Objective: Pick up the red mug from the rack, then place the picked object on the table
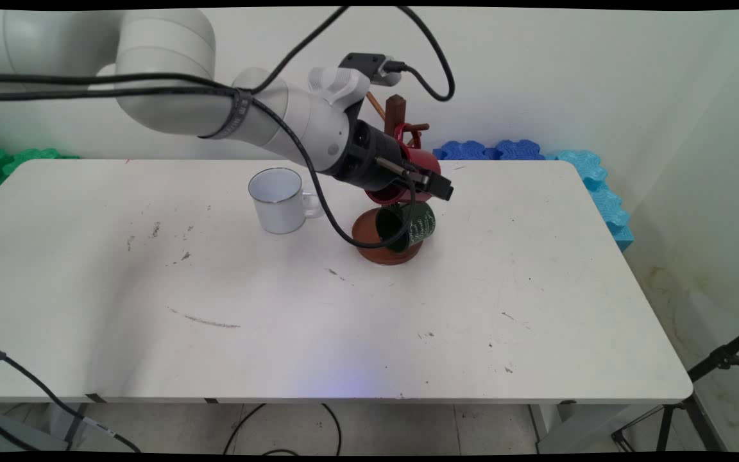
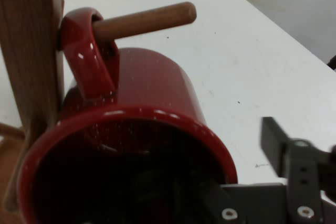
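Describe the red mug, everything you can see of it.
The red mug is glossy, like enamel or glazed ceramic, with a dark inside and a thick rim. It hangs tilted on the wooden mug stand: its loop handle is threaded over a round wooden peg, close against the post. The gripper is at its mouth, one finger outside the rim. A dark green mug hangs just below it.

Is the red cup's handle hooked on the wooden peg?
Yes, the red cup's handle loops over the wooden peg sticking out from the post.
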